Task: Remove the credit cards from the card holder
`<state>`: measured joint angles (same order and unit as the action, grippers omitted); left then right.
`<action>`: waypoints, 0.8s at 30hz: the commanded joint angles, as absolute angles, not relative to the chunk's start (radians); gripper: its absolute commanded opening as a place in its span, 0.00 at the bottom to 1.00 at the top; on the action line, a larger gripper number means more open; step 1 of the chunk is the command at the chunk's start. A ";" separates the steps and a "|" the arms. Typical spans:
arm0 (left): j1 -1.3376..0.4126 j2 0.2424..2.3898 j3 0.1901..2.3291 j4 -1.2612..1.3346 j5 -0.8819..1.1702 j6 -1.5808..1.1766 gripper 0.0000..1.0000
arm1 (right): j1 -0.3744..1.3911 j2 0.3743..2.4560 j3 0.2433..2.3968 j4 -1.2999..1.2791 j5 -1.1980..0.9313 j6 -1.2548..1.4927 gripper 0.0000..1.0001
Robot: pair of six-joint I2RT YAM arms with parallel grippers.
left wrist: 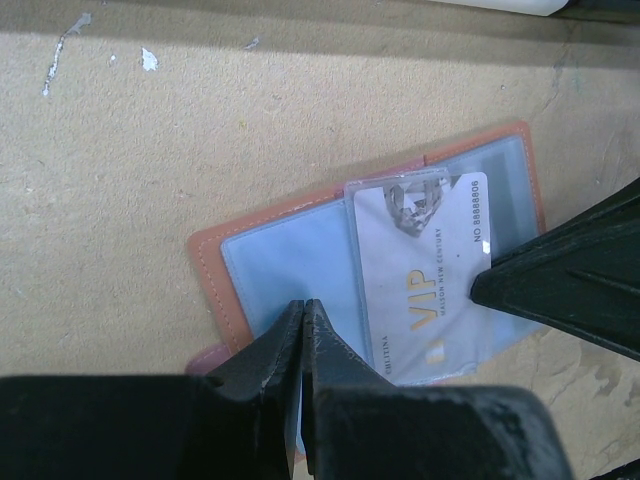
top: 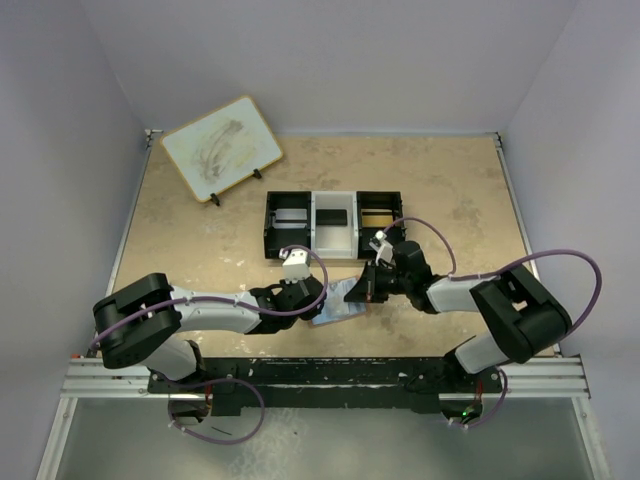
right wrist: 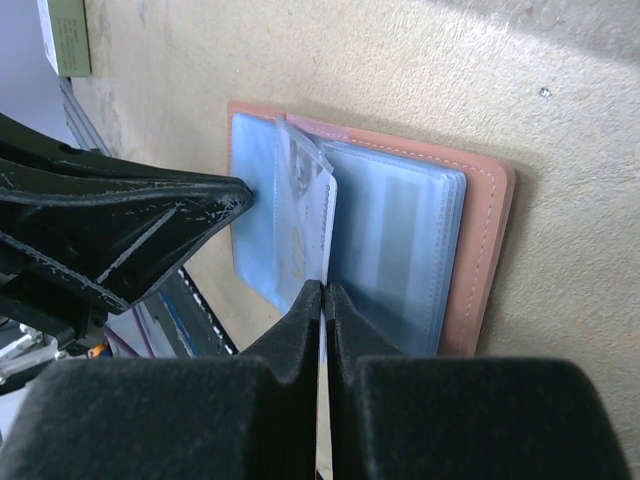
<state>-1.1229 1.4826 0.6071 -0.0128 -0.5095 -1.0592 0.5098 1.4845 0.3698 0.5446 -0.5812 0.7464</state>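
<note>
My right pincer (right wrist: 326, 295) clenches a credit card (left wrist: 420, 280) by its edge, its long axis running 6 to 12 o'clock in both wrist views. The card holder (left wrist: 262, 255) lies open on the table (top: 450, 200), with my left pincer (left wrist: 303, 325) clenched and resting on it.

The closed left claw (left wrist: 303, 310) rests on the open card holder (left wrist: 212, 258), beside a white VIP card (left wrist: 425, 270).

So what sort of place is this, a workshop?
Probably a robotics test booth: two robot arms bolted to a metal rail, plain white walls boxing in the table, and props like a card holder and compartment tray.
</note>
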 commanded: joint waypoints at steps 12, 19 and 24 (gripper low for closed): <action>-1.132 1.379 0.622 0.048 -0.402 -0.971 0.04 | 0.486 1.584 0.350 0.666 -0.609 0.807 0.02; -1.132 1.564 0.719 -0.074 -0.437 -0.961 0.06 | 0.485 1.572 0.345 0.665 -0.604 0.810 0.05; -1.139 1.631 0.725 -0.088 -0.427 -0.976 0.00 | 0.486 1.552 0.335 0.685 -0.611 0.824 0.13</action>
<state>-1.1313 1.5734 0.7116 -0.0284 -0.4286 -0.9760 0.4900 1.5723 0.3523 0.6682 -0.6422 0.8227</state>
